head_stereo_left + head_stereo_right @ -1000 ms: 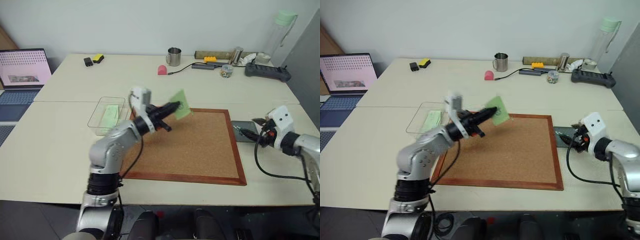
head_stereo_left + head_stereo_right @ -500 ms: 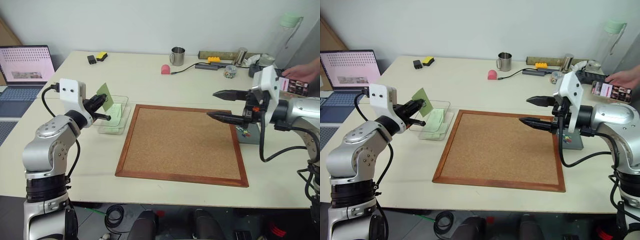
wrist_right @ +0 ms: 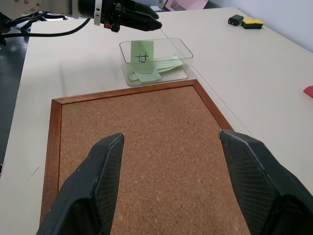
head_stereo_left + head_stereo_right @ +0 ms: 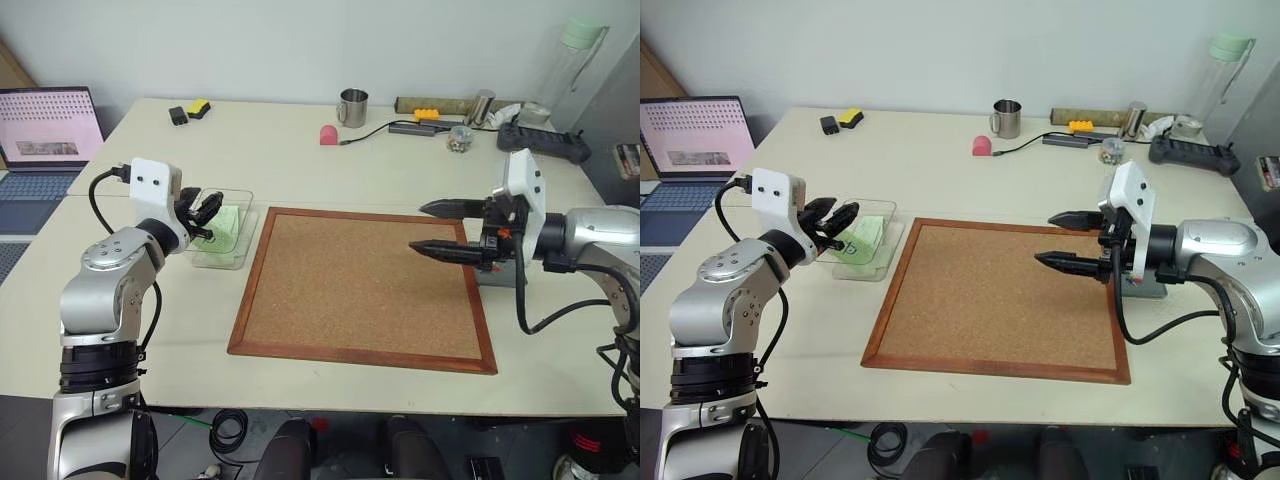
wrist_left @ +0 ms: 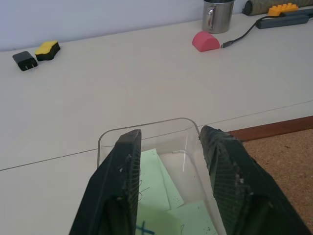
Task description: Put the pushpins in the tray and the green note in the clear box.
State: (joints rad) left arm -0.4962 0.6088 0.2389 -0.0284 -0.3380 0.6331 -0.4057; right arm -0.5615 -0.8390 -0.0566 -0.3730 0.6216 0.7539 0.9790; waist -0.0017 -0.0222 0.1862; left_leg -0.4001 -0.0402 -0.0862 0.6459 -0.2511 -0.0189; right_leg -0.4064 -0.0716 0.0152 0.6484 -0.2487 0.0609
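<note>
While both grippers gape empty, pale table (image 4: pixel 330 180) under corkboard (image 4: pixel 365 285), white wall behind.

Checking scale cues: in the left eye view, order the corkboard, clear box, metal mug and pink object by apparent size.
1. corkboard
2. clear box
3. metal mug
4. pink object
Mug and pink object sit farther back, so their looks understate them.

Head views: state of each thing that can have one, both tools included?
Left tool: open, holding nothing.
Right tool: open, holding nothing.
Clear plastic box: open-topped, holds green sheets.
Pale green handwritten note: inside that box, standing on edge.
Laptop: open, screen lit.
Steel mug: upright.
</note>
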